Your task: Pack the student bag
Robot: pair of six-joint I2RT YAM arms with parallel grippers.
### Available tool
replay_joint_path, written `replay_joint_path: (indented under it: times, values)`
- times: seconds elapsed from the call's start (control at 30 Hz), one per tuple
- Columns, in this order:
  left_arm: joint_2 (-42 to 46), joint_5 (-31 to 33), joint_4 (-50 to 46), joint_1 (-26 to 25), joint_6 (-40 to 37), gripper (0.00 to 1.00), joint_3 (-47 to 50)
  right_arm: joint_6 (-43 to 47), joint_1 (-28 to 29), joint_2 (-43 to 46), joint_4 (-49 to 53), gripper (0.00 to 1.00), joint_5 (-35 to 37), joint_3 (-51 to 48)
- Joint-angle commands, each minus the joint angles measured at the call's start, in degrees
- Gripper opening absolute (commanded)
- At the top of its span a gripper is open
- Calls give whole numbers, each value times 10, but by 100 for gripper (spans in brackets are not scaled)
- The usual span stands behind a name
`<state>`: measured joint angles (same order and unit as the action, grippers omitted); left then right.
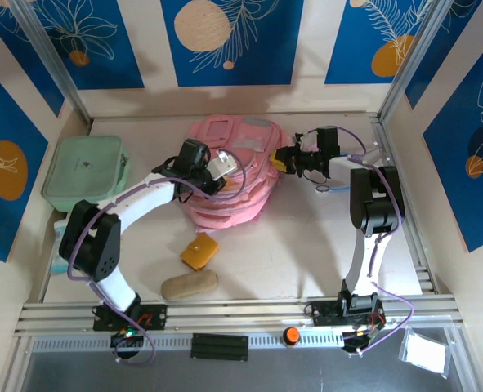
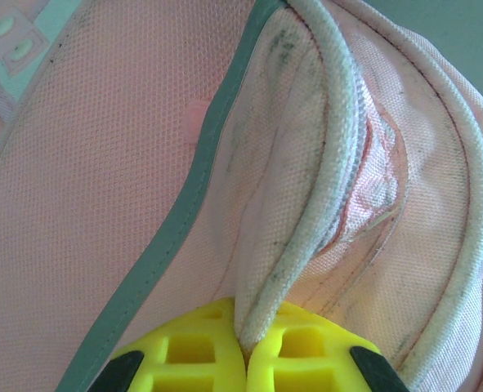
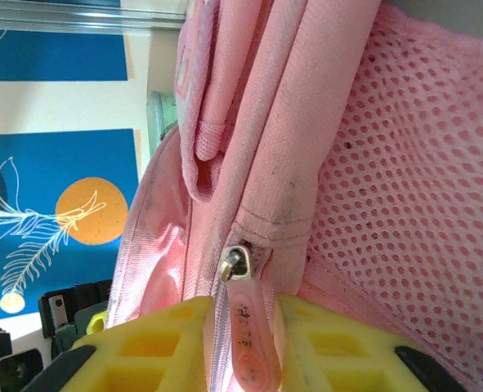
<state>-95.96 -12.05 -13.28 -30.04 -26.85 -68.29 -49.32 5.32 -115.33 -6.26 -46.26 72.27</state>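
Pink fabric, the student bag (image 1: 239, 206) lies at the middle of the table's (image 1: 306, 245) far half. The left gripper (image 2: 245, 353) is pinched tight on its pale piped edge (image 2: 323, 204). At the bag's right side, the right gripper (image 3: 245, 327) has its yellow fingers (image 3: 155, 335) narrowly flanking a pink zip pull (image 3: 253, 347); whether they press it cannot be told. A mint green case (image 1: 86, 171) lies to the left.

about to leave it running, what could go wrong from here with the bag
The right gripper has only the slim zip pull between its fingers; it could slip out once pulled. The left gripper pinches just the corded edge of the backpack; a hard tug on the zip may drag the whole bag rather than open it.
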Motion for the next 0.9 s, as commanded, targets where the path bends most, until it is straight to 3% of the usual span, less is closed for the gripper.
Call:
replay_joint_path:
  times: [0.0, 0.57, 0.87]
  values:
    - [0, -30, 9, -1, 12, 2, -22, 27, 2, 7, 43, 23, -4, 17]
    - [0, -24, -1, -1, 5, 2, -23, 129, 5, 24, 143, 0, 44, 50]
    - [-22, 0, -24, -1, 42, 0, -55, 220, 26, 95, 187, 0, 114, 4]
